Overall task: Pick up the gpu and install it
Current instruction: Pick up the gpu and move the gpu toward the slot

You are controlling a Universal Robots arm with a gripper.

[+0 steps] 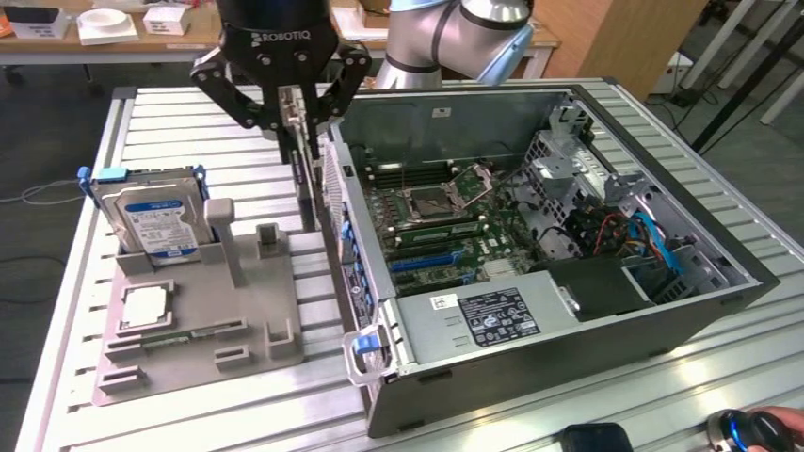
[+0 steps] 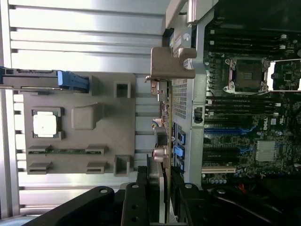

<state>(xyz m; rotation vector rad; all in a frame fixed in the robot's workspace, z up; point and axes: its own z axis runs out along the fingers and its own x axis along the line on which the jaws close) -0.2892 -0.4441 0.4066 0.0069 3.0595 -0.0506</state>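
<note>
exterior view: the hand (image 1: 292, 115) is clamped on one end of the gpu (image 1: 305, 179), which hangs upright and edge-on over the counter (image 1: 176, 122), between the grey parts holder (image 1: 251, 311) and the open computer case (image 1: 503, 311), just beside the case wall. gripping it by the end, i'd guess, leaves its long edge free for a motherboard (image 1: 440, 235) slot.

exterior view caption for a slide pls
pincer holds the gpu upright beside the open computer case
</note>
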